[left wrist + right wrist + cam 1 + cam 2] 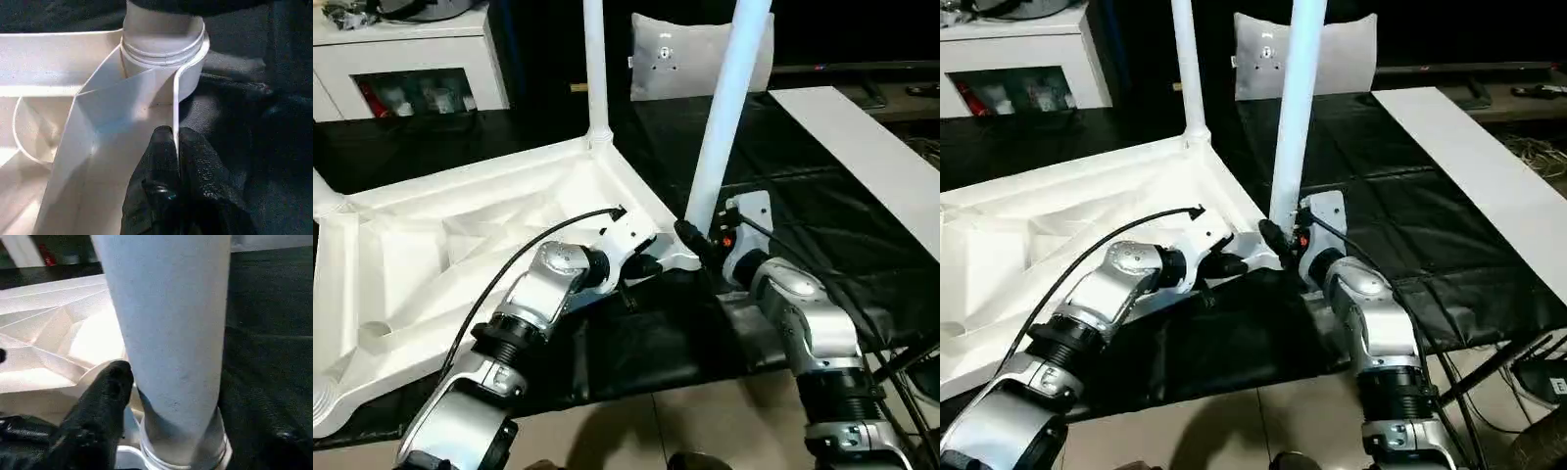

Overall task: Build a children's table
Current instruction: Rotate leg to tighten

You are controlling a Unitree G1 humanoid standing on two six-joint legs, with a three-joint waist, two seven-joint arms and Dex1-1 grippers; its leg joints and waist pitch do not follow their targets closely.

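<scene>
The children's table lies upside down on a black cloth, its ribbed underside [460, 245] facing up. One white leg [595, 69] stands in the far corner. A second leg [729, 98] rises, slightly tilted, from the near right corner socket [164, 49]. My left gripper [651, 262] is shut on the thin rim wall [176, 98] just beside that socket. My right gripper [703, 235] sits at the base of the second leg [171, 333], which fills the space in front of it.
A white cabinet with glass doors [411, 69] stands at the back left. A flat white board [871, 157] lies along the right. A white cushion [675, 59] is behind the legs. Cables [901, 362] hang at the right, over the tiled floor in front.
</scene>
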